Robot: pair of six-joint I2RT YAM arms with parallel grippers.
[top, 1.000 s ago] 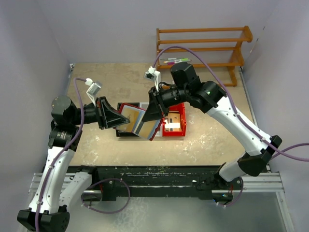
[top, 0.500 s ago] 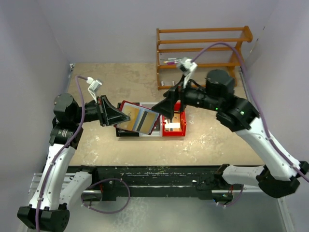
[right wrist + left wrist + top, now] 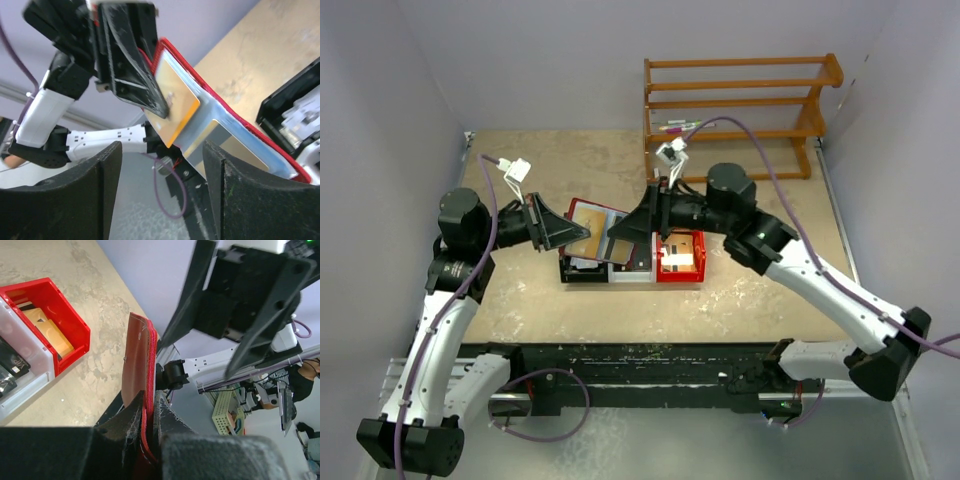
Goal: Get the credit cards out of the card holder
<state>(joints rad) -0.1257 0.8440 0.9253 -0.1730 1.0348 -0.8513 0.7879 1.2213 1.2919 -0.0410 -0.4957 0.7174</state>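
Note:
The card holder (image 3: 603, 232) is a maroon folder with blue-grey sleeves, held open in the air above the bins. My left gripper (image 3: 576, 240) is shut on its left edge; in the left wrist view the red cover (image 3: 141, 355) stands pinched between the jaws (image 3: 148, 407). Two tan credit cards show in the sleeves, one (image 3: 176, 101) near the left fingers and one (image 3: 226, 140) lower down. My right gripper (image 3: 618, 233) is open just at the holder's right side. In its own view the gripper (image 3: 162, 150) holds nothing, and the cards lie beyond it.
Under the holder sit a black box (image 3: 580, 270), a white bin (image 3: 630, 275) and a red bin (image 3: 681, 254) with tan cards in it (image 3: 47, 330). A wooden rack (image 3: 740, 100) stands at the back right.
The right gripper left the holder, opened, and has now swung back to the holder's right side. The left gripper has moved the holder slightly back.

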